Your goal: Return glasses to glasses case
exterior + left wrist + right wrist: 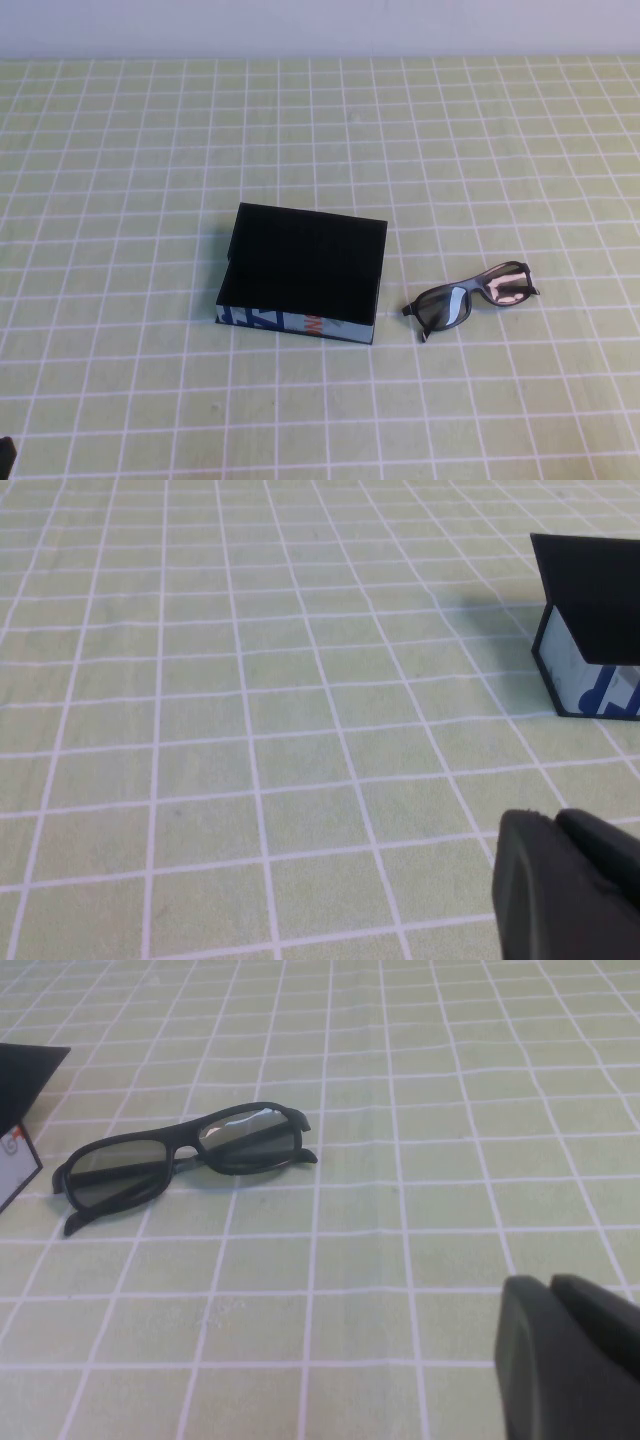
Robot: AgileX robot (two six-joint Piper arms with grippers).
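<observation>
Green gridded cloth covered the worktop (pixel 120 150). Glasses (pixel 470 297) lay folded just right of the case (pixel 300 272), apart from it, its flap up. Both end effectors, left (pixel 570 880) and right (pixel 570 1350), hovered well short; grip state unclear, nothing held.

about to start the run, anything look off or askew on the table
Nothing stands out. The glasses lie folded, intact, beside the case, not touching it. Left gripper and right gripper wait off near their own sides.
</observation>
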